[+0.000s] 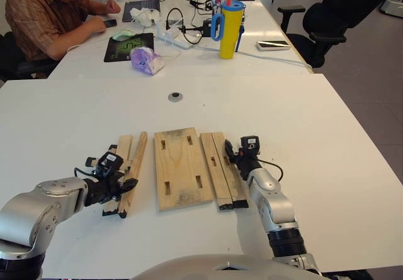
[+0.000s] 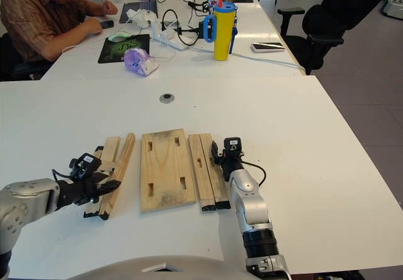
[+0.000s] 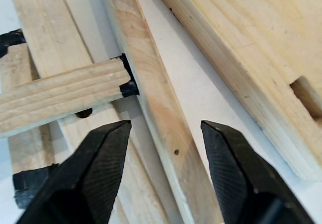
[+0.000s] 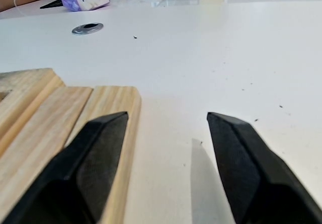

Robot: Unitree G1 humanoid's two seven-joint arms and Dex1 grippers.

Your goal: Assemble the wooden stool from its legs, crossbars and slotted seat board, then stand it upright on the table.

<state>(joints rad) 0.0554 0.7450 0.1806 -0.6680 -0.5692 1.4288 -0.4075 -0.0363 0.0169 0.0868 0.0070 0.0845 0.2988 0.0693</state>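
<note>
Two grippers: both are low over the white table (image 1: 327, 141) among your stool parts, fingers spread, nothing pinched.
Seat board (image 1: 181, 167): it lies flat in the middle of the parts with four slots facing up.
Left gripper (image 3: 166, 128): jaws are released and straddle one long slat (image 3: 151, 98). The slat runs straight through the gap, and you can't tell whether either black fingertip touches it.
Left bundle (image 1: 128, 167): several slats lie flat just left of the Seat board. A short crossbar (image 3: 60, 98) lies across them, its dark-tipped end butting against the slat you're straddling.
Board versus left jaws: the board's near edge sits just beside the outer finger, apart from it, with bare table between.
Right gripper (image 4: 168, 118): jaws are released and the gap is mostly over bare table. One finger overlaps the outer edge of the nearest plank's end.
Right planks (image 1: 223, 170): two long pieces lie flat side by side, touching each other, just right of the Seat board. Your gripper sits at their outer edge, toward the far end.
Writing: print on the yellow bottle (image 1: 230, 31) and the dark mat (image 1: 129, 47) on the far table is too small to make out.
Stool: every piece is lying down on the table, none of them standing.
</note>
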